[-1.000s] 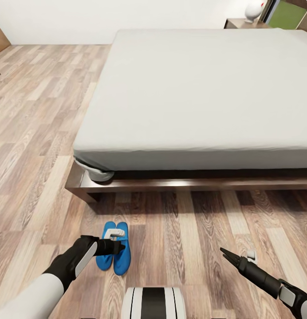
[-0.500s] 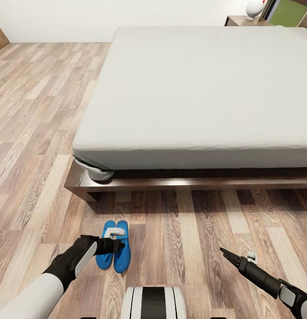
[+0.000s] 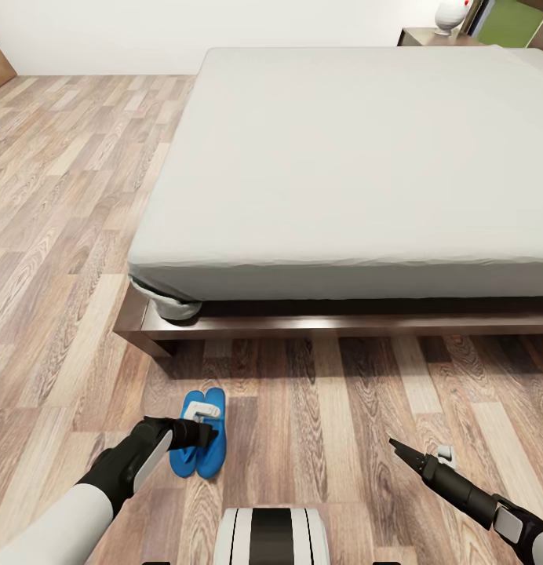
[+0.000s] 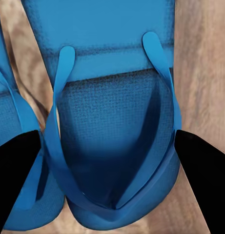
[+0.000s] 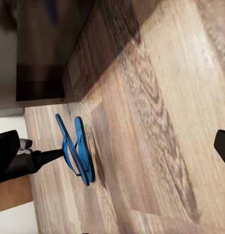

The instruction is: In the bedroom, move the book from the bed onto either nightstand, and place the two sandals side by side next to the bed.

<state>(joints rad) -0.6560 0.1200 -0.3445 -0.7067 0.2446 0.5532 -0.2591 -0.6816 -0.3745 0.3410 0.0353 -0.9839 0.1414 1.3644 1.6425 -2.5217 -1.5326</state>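
Blue sandals [image 3: 198,445] | shifted slightly (one on floor, one just above) | left gripper [image 3: 210,431] jaws apart astride one

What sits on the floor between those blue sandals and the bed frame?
Nothing: in the head view, only bare wood-plank floor separates the bright blue flat sandals from the dark brown wooden bed frame.

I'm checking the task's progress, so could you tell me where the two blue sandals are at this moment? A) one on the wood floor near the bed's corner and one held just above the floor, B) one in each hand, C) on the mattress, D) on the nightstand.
A: one sandal lies on the wood floor just in front of the bed, with the other held just above the floor in the left hand.
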